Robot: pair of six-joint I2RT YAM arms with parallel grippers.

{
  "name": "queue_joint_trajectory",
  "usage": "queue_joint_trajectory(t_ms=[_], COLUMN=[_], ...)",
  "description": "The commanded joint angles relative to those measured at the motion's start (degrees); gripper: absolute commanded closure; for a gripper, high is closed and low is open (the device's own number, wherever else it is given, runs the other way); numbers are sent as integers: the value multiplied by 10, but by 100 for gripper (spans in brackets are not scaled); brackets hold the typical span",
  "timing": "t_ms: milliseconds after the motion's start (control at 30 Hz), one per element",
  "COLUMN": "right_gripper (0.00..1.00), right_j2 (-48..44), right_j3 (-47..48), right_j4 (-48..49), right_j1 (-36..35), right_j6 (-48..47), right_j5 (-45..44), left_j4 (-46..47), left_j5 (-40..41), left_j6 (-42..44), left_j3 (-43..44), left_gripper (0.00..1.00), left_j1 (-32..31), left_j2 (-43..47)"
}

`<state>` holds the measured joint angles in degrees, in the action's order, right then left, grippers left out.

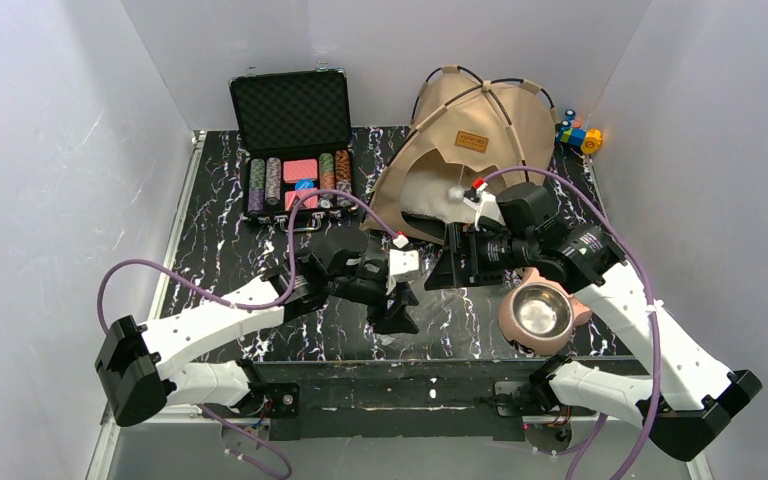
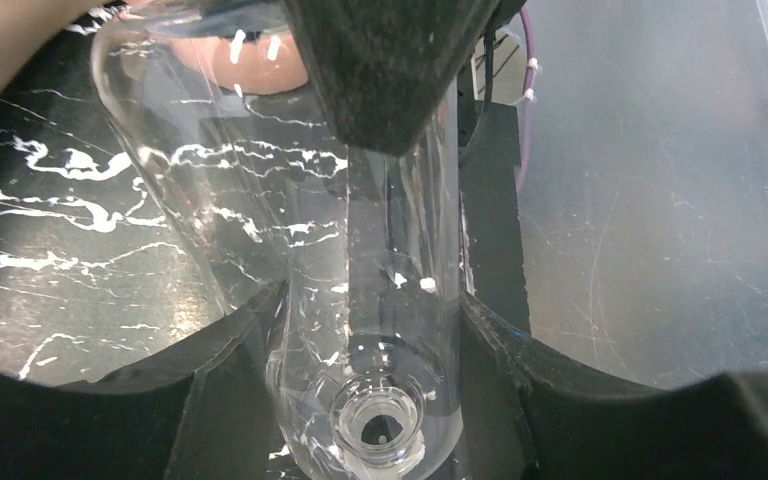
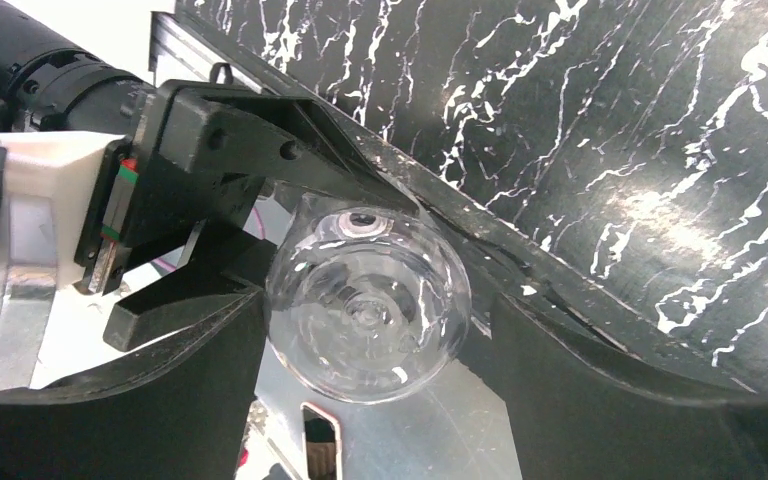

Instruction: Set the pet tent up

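The tan pet tent (image 1: 440, 130) stands at the back right of the table, with black poles, a brown label (image 1: 472, 142) and a white pom-pom (image 1: 457, 192) at its doorway. Neither gripper touches it. My left gripper (image 1: 400, 305) is shut on a clear plastic bottle (image 2: 290, 200), gripping near its neck (image 2: 375, 425), at mid table. My right gripper (image 1: 450, 262) faces it, its fingers straddling the bottle's base (image 3: 365, 305). One finger touches the base and a narrow gap shows at the other. The left gripper also shows in the right wrist view (image 3: 210, 200).
An open black case of poker chips (image 1: 295, 150) stands at the back left. A pink pet bowl with a steel insert (image 1: 540, 315) sits front right under my right arm. A small colourful toy (image 1: 578, 135) lies to the right of the tent. White walls enclose the table.
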<state>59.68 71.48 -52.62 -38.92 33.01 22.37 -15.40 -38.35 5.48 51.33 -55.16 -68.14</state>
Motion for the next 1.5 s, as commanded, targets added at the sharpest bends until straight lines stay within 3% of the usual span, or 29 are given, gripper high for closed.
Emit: queue_joint_trajectory(t_ms=[0, 167, 367, 467, 567, 600, 733, 767, 833, 933, 1067, 1200, 1300, 1467], right_gripper=[11, 8, 15, 23, 44, 50, 67, 69, 71, 73, 73, 73, 73, 73], right_j2=[-9, -18, -9, -8, -7, -9, -23, -24, -25, -27, -43, -61, -68, -84], right_j3=[-1, 5, -13, -24, -23, -21, 4, 15, 44, 80, 92, 73, 57, 45], right_j4=[-7, 15, 69, 89, 83, 76, 23, 5, -34, -73, -103, -100, -87, -100], right_j1=[-6, -6, -7, -8, -8, -9, -6, -3, 11, 75, 201, 318, 389, 477], right_j6=[10, 16, 45, 55, 55, 54, 42, 35, 24, -6, -55, -95, -107, -117], right_j5=[-54, -36, 38, 47, 42, 30, -82, -111, -168, -220, -310, -382, -389, -392], left_j4=[50, 56, 62, 63, 62, 62, 59, 57, 54, 56, 82, 70, 49, 55], left_j5=[1, 5, 4, 5, 13, 19, 60, 69, 82, 80, 61, 98, 129, 108], left_j6=[10, 10, 8, 8, 4, 1, -18, -21, -26, -46, -110, -123, -127, -165], left_j3=[2, -2, -1, -1, 0, -1, 3, 4, 6, 8, 6, 13, 23, 29], left_gripper=[74, 74, 73, 73, 71, 65, 10, 3, 2, 2, 2, 2, 2, 2], left_j1=[-6, -8, -11, -11, -11, -11, -11, -10, -5, 26, 114, 174, 198, 243], left_j2=[39, 48, 50, 51, 52, 53, 55, 55, 58, 67, 71, 61, 44, 24])
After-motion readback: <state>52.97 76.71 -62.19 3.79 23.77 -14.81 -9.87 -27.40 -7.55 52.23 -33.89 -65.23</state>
